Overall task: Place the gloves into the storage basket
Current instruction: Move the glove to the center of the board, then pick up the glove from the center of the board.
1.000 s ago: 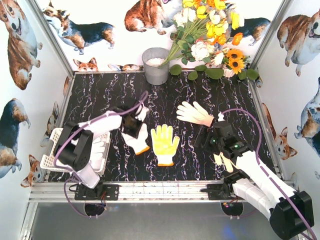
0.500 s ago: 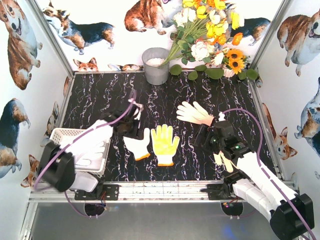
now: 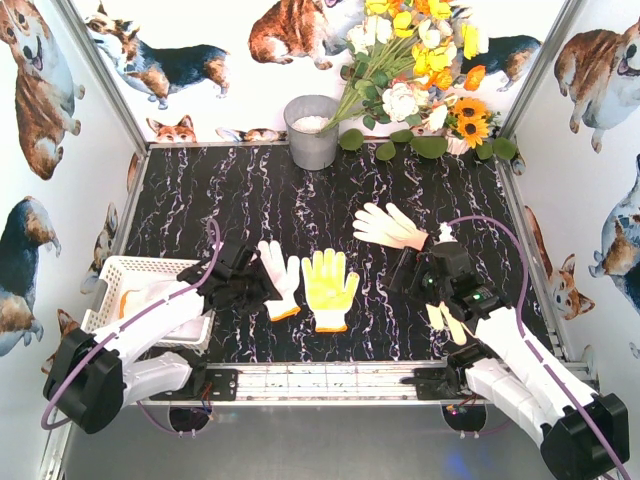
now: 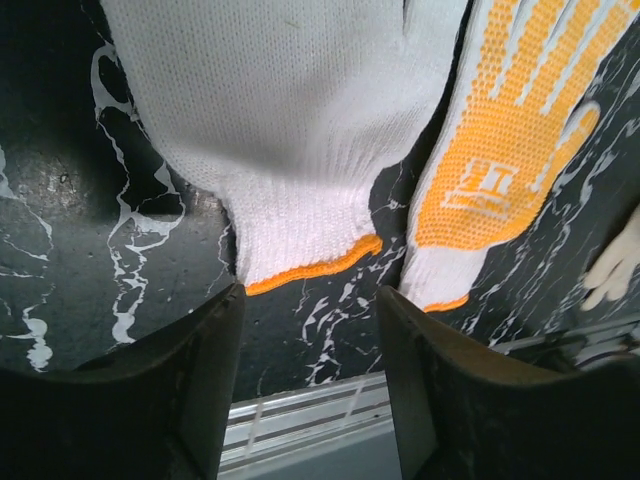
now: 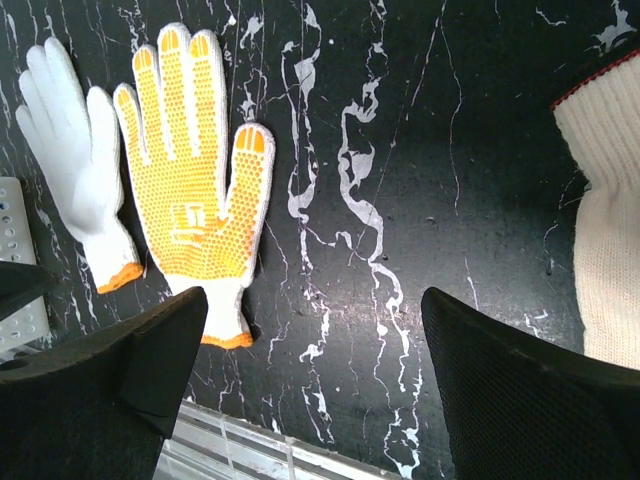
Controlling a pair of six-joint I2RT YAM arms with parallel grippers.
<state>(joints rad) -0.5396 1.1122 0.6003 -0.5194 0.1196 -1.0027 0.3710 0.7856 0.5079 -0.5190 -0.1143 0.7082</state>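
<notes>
Top external: white glove [image 3: 277,281] lengthwise near-to-far, orange cuff nearward.

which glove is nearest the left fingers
The plain white glove with the orange cuff, directly ahead of the left fingers; the yellow-dotted glove lies beside it.

White glove [image 4: 290,120] is soft knit cloth; dotted glove [image 4: 500,150] bears rubbery orange studs; the marbled tabletop [image 5: 450,150] looks smooth, glossy

The top camera looked down from above the near edge across the whole tabletop [image 3: 200,190]. Both wrist cameras faced down, close, sharing the yellow-dotted glove [image 5: 195,190].
</notes>
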